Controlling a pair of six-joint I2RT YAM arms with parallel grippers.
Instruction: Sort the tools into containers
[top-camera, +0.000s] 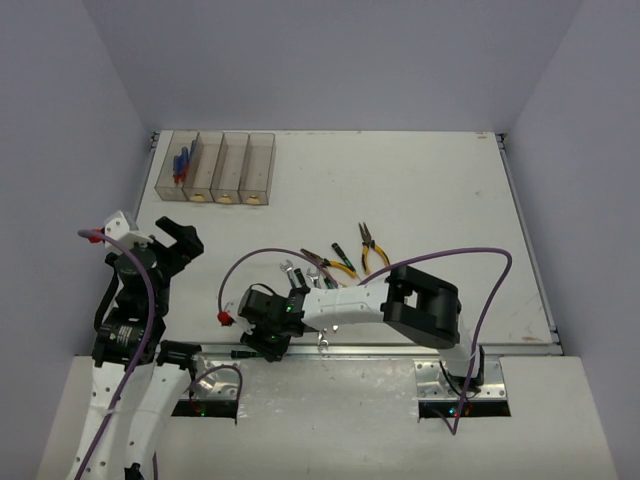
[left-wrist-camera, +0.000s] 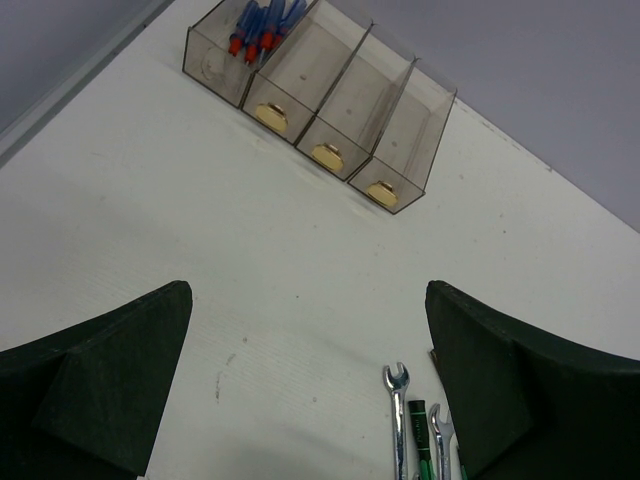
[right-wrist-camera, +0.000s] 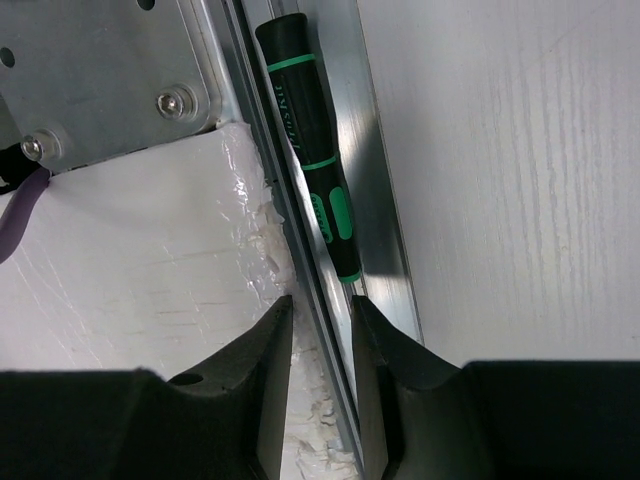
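Four smoky clear bins (top-camera: 215, 168) stand in a row at the far left; they also show in the left wrist view (left-wrist-camera: 340, 110). Blue screwdrivers (left-wrist-camera: 262, 25) lie in the leftmost bin. Wrenches, pliers (top-camera: 372, 250) and screwdrivers lie in a pile (top-camera: 325, 268) mid-table. My left gripper (top-camera: 180, 238) is wide open and empty above bare table (left-wrist-camera: 308, 300); a wrench (left-wrist-camera: 397, 410) lies by its right finger. My right gripper (top-camera: 268, 345) is at the table's near edge. Its jaws (right-wrist-camera: 320, 310) stand narrowly apart over the metal rail, just short of a black-and-green screwdriver (right-wrist-camera: 310, 150) lying in the rail groove.
The metal edge rail (right-wrist-camera: 385, 230) and a mounting plate (right-wrist-camera: 100, 70) run along the near edge under my right gripper. A purple cable (top-camera: 400, 262) arcs over the tool pile. Walls close the table on three sides.
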